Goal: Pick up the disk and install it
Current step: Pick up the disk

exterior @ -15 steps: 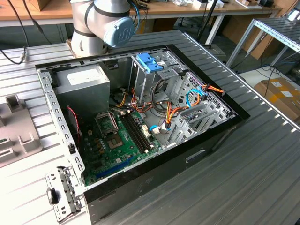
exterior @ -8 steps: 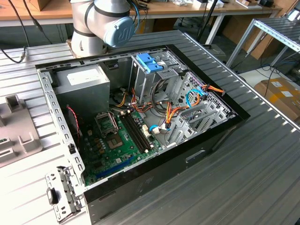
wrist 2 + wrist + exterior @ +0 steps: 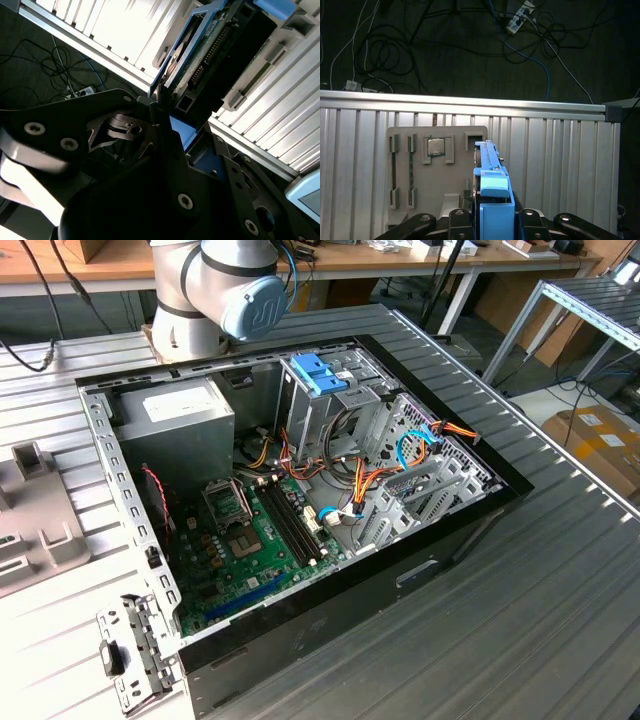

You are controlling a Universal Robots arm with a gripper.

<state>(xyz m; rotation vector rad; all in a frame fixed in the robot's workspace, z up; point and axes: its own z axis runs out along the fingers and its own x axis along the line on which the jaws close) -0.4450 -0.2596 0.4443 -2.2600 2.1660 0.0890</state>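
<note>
The disk (image 3: 495,200) stands on edge between my gripper's (image 3: 492,222) black fingers (image 3: 461,216) in the first wrist view, its bright blue rail and tab facing the camera. The second wrist view shows the disk (image 3: 210,45) edge-on, with its green circuit board, connector pins and blue rail, and the gripper (image 3: 182,137) shut on it. It hangs above the ribbed metal table (image 3: 560,150), over a grey parts fixture (image 3: 420,165). In the exterior view the open computer case (image 3: 300,490) lies on its side, with a drive cage (image 3: 330,400) topped by a blue latch (image 3: 320,370).
The fixture holds a processor chip (image 3: 436,146) and memory sticks (image 3: 411,175). Beyond the table edge (image 3: 470,100) lie floor cables (image 3: 520,30). Inside the case are a grey power supply (image 3: 180,420), a motherboard (image 3: 250,540) and orange cable bundles (image 3: 370,480). A loose bracket (image 3: 135,650) lies near the case.
</note>
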